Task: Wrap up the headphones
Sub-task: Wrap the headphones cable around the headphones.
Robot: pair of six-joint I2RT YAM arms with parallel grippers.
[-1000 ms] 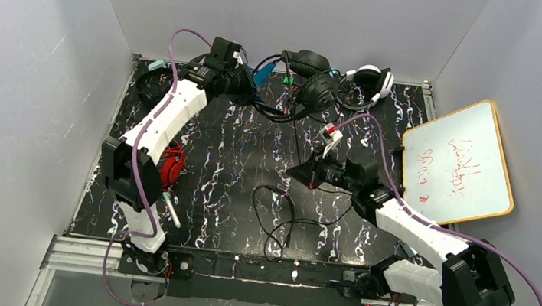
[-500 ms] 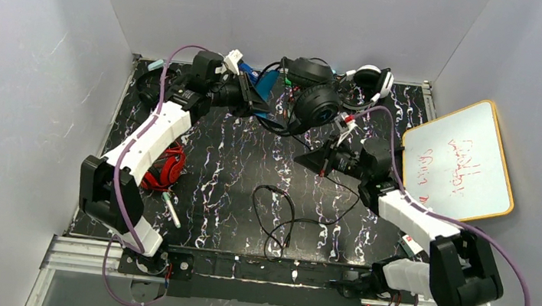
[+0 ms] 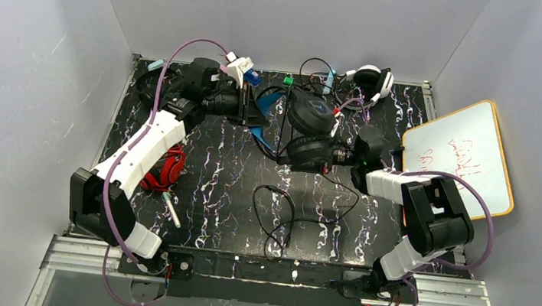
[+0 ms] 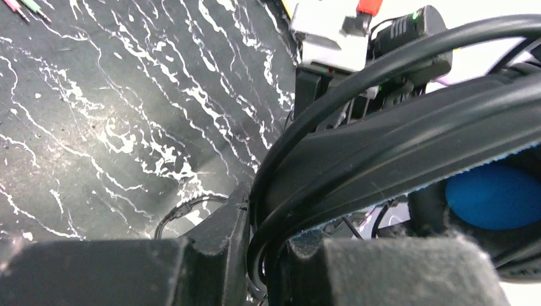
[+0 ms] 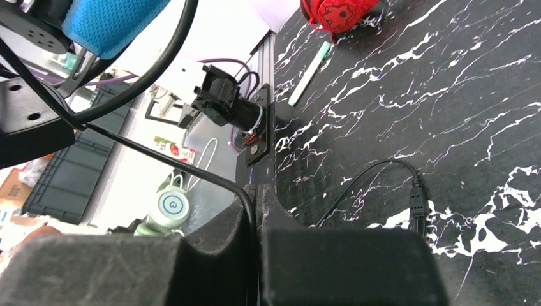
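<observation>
The black headphones with a blue headband [image 3: 312,116] hang off the table at the back centre, ear cups stacked one before the other. My left gripper [image 3: 252,106] is shut on the headband [image 4: 383,146], with a cable running beside it between the jaws [image 4: 274,255]. My right gripper [image 3: 334,157] is at the near ear cup, shut on the thin black cable [image 5: 159,159] at the fingertips [image 5: 256,210]. The rest of the cable loops loosely on the table [image 3: 284,216]. The red headphones [image 3: 166,166] lie at the left, also in the right wrist view [image 5: 335,11].
White headphones [image 3: 372,80] rest at the back right corner. A whiteboard [image 3: 458,163] leans at the right edge. A marker [image 3: 171,209] lies near the red pair. A dark object [image 3: 148,85] sits at the back left. White walls enclose the table.
The right arm folded back and its gripper turned in place by the near ear cup. The headphones shifted toward me. The left gripper moved toward me, still holding the headband.
</observation>
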